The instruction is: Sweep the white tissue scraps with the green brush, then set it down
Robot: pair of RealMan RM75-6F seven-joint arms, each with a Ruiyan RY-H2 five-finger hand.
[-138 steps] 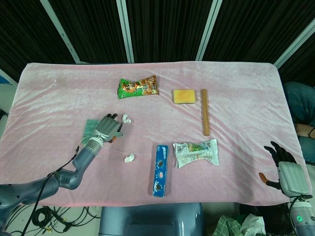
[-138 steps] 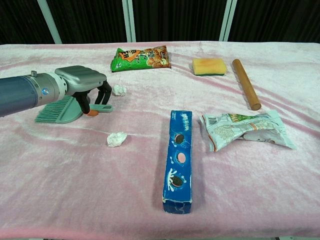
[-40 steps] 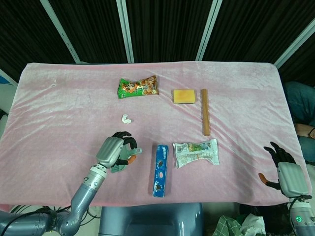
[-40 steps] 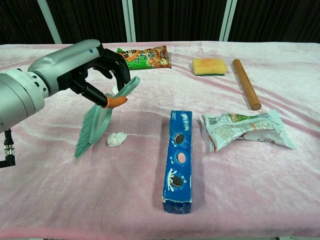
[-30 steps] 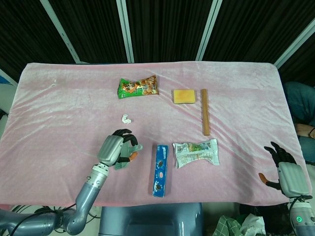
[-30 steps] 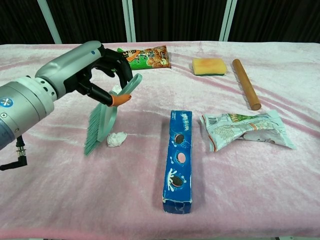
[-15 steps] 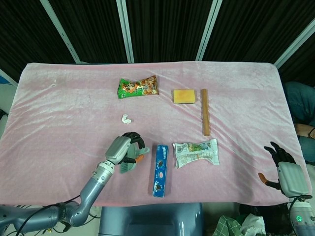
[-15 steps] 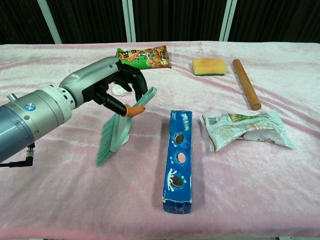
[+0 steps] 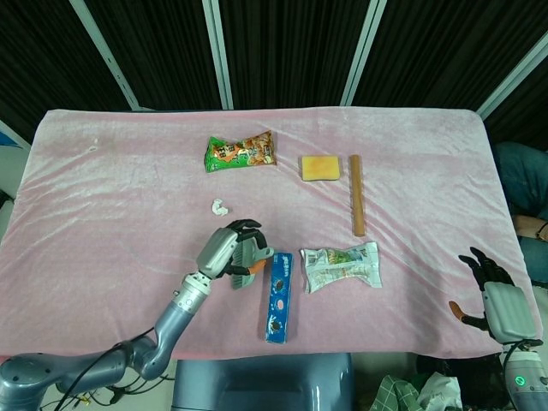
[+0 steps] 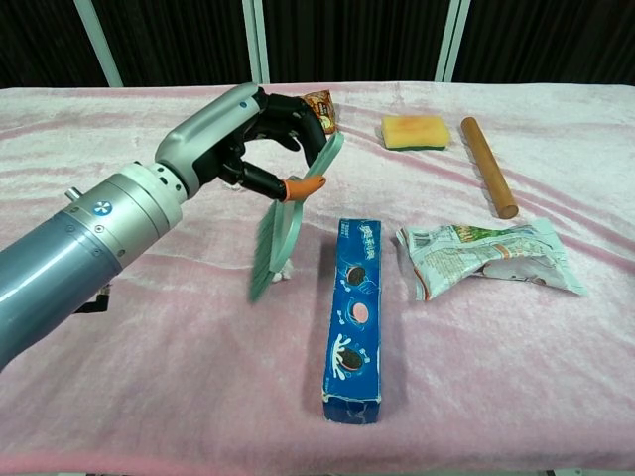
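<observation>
Brush [image 10: 283, 228] hangs bristles-down from left hand [image 10: 260, 134], beside cookie box [image 10: 355, 317].

A pale green plastic brush [image 10: 283, 220], held in a silver-grey left hand [image 10: 238, 134] with black fingers, above a pink velvet tablecloth [image 10: 149, 377]. Alongside: a blue cookie box [image 10: 356, 319] printed with dark biscuits, a yellow sponge [image 10: 415, 130], and a white tissue scrap [image 9: 220, 206].

I'm working in what looks like a lab test bay: a table [image 9: 103, 171] draped in pink velvet cloth, black curtains [image 9: 291, 51] on metal poles beyond my left hand [image 9: 229, 253], cables [image 9: 81, 398] trailing below its arm.
</observation>
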